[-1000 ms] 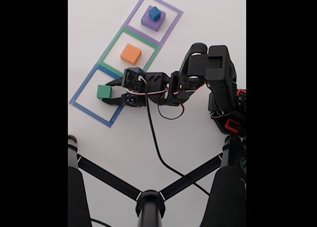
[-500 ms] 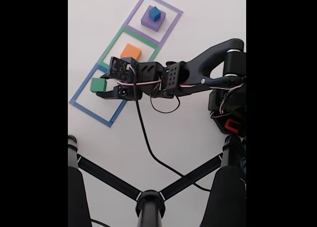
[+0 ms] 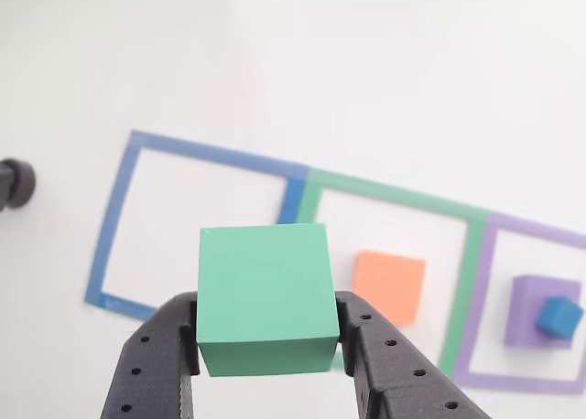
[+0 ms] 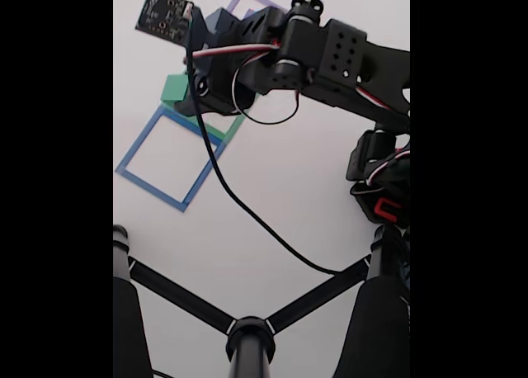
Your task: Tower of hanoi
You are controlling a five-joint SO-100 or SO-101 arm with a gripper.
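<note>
The surface is a plain matte white tabletop (image 3: 275, 62), lit evenly, with three square outlines of tape laid in a row on it: a blue taped outline (image 3: 114, 227), a green taped outline (image 3: 467, 254) and a purple taped outline (image 3: 476, 300), each sharing a side with the next. In the fixed view a black stand with crossed struts (image 4: 247, 328) rises along the lower edge.

The black two-finger gripper (image 3: 267, 323) is clamped on the matte green square block (image 3: 264, 295), one finger pressed to each side, and holds it up off the table, in front of the blue and green outlines in the other view. The flat orange square block (image 3: 389, 286) lies inside the green outline. The purple square block (image 3: 540, 305) sits inside the purple outline with the small blue cube (image 3: 558, 316) on top of it, at its right corner.

In the fixed view the black arm (image 4: 330, 56) stretches across the upper part of the picture and covers the green and purple outlines almost wholly. Most of the top of the green block (image 4: 173, 89) shows beside the gripper body there, and the fingers are hidden. A black cable (image 4: 239, 205) trails from the arm across the table. The purple outline is cut off at the right edge of the other view.
</note>
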